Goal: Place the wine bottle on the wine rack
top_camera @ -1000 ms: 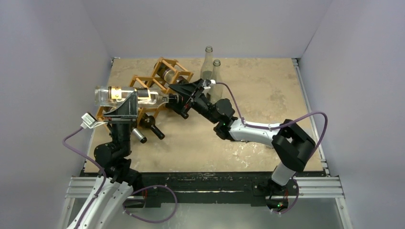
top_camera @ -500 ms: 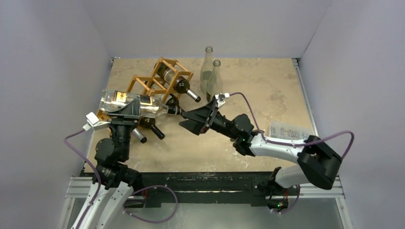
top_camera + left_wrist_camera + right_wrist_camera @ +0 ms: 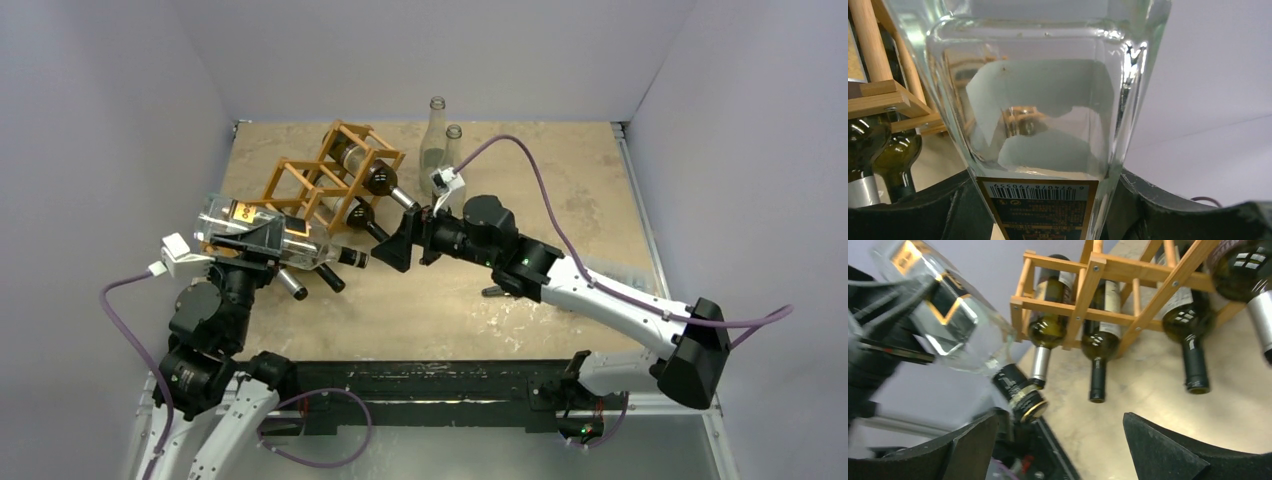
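My left gripper (image 3: pixel 262 243) is shut on a clear square-sided wine bottle (image 3: pixel 285 240) with a black and gold label. It holds the bottle off the table in front of the wine rack (image 3: pixel 318 180), tilted, with its black cap (image 3: pixel 355 260) pointing right and down. In the left wrist view the bottle (image 3: pixel 1043 100) fills the frame between my fingers (image 3: pixel 908 212). My right gripper (image 3: pixel 397 243) is open and empty, just right of the cap. In the right wrist view the cap (image 3: pixel 1029 404) sits near the left finger (image 3: pixel 965 450), untouched; the rack (image 3: pixel 1108 287) is beyond.
Several dark bottles (image 3: pixel 385 185) lie in the rack, necks pointing out toward the table front (image 3: pixel 1098 365). Two empty clear bottles (image 3: pixel 437 140) stand upright behind the right arm. Grey walls close in the left, back and right sides.
My right gripper was at the bottle's neck, drew back to the right and open, then swung round to face the cap. My left arm moved down and tipped the bottle's neck downward.
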`<state>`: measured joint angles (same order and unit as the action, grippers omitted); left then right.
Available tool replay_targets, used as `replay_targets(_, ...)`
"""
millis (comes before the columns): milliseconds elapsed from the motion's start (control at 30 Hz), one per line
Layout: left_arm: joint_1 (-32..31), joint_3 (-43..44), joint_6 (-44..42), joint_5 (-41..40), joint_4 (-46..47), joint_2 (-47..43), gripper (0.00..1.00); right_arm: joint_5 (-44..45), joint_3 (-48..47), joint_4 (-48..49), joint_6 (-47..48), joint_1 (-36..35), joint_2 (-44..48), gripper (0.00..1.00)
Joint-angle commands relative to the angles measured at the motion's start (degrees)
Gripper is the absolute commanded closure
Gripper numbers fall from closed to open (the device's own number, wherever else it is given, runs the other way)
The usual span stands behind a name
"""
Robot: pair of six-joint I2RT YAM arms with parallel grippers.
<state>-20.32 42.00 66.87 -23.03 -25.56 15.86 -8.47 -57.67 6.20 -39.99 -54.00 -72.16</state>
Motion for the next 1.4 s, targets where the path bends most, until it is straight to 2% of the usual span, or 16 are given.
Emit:
replay_targets(0,0.1,10.7,-3.3,3.7,-5.1,2.9,1.0,2.5,-9.1,-18.3,23.9,-0.6,-2.7,0.01)
replay_targets(167,0.1,13.9,-4.2,7.6,-9.7,4.7,1.0,1.0,-15.8,-24.3,32.1,-3.4,-6.8,0.02)
replay_targets(400,0.1,18.3,-8.6,9.6,-14.3,7.1,1.0,-0.6,-20.8,-24.4,33.5,-6.1,-10.5,0.01)
replay_targets(600,0.1,20.0,-10.7,11.2,-14.2,9.2,1.0,2.3,-20.3,-23.6,33.6,-7.4,-10.8,0.02)
replay_targets(800,0.1,19.2,-10.6,12.7,-12.4,10.3,1.0,11.9,-18.2,-25.2,35.3,-8.2,-9.0,0.02)
replay_targets(1133,0.1,20.7,-11.9,13.3,-14.7,11.7,1.0,14.5,-15.9,-24.5,37.0,-8.3,-5.0,0.01)
replay_targets(1233,0.1,21.2,-12.5,13.5,-15.2,11.7,1.0,12.9,-15.4,-23.9,37.7,-8.3,-4.5,0.01)
replay_targets(1367,0.1,21.1,-12.1,13.6,-15.3,11.8,1.0,0.3,-16.5,-22.6,39.3,-8.4,-5.8,0.03)
